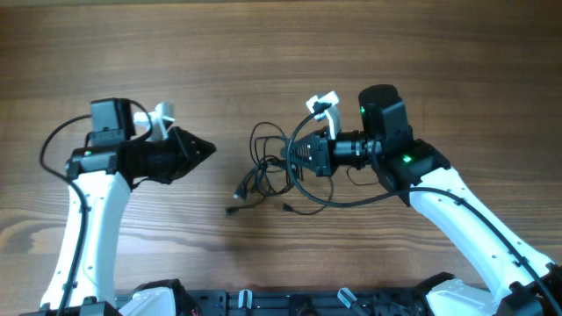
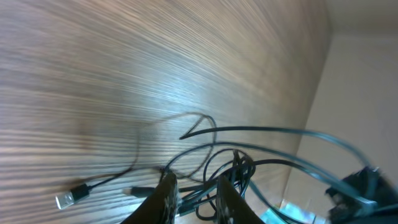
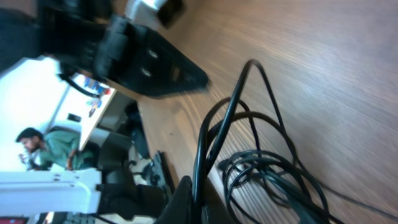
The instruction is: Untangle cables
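Cables (image 1: 279,171): bunched at the centre of the overhead frame on the wooden table (image 1: 263,53). Loops rise toward the upper middle and thin plug ends (image 1: 235,200) trail off to the lower left. Long axis, roughly: upper right down to lower left.

Right gripper (image 1: 297,151): buried in the right side of the tangle, pointing frame-left, so already at the work and plainly the nearer of the two. Pinched tight, and in the right wrist view apparently clamped on one strand (image 3: 217,124), which climbs from the fingertips at the bottom edge into a tall loop.

Left gripper (image 1: 207,149): just left of the bunch, apart from it, nose aimed frame-right at the nearest loop. Touches nothing. In the left wrist view, fingers (image 2: 166,186) parted a little, with only table and far-off wire showing through the gap.

Turns, most likely, on that left-to-right line. Calls for a short reach rightward from the left side onto a loop or a trailing tail, then a pull back toward frame-left against the right-hand pinch. Risks dragging the whole knot along rather than opening it if the grab takes several strands at once.
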Motion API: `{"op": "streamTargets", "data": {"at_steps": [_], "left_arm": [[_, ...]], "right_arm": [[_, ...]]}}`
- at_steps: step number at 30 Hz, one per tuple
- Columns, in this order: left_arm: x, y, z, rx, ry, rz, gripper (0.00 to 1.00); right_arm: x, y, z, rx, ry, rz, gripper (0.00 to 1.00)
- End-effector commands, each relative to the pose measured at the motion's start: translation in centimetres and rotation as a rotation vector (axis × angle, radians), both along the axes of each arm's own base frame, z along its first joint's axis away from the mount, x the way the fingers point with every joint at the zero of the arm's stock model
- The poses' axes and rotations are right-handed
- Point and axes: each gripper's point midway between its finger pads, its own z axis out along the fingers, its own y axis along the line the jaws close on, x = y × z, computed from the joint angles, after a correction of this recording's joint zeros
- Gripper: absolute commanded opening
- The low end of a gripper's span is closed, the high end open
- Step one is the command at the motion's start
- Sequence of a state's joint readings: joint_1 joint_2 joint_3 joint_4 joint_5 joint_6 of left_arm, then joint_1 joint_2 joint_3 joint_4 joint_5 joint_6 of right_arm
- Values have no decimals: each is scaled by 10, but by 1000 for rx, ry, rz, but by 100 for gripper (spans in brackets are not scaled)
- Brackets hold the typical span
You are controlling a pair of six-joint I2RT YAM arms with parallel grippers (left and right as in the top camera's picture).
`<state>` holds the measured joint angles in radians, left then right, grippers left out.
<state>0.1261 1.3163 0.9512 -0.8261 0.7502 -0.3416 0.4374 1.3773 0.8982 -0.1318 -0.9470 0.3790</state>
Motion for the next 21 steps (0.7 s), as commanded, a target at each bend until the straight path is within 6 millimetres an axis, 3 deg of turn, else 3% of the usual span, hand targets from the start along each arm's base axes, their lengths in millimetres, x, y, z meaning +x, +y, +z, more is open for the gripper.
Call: {"op": "streamTargets", "data": {"at_steps": [1,4,6,12,21], "left_arm": [[-6,-37,19,-39,-121,-192,25],[-15,-71,25,-51,-189,-333,39],[-16,-87,25,-34,-222,-388,40],[-17,-92,-15,164,-157,-415,38],[-19,-93,-22,198,-137,-426,39]], "right_arm": [[-7,6,18,72,8,56,4],[-7,6,19,76,19,51,4],[-7,6,19,76,20,51,4],[-7,6,18,76,19,51,4],[-4,6,17,68,16,37,4]]}}
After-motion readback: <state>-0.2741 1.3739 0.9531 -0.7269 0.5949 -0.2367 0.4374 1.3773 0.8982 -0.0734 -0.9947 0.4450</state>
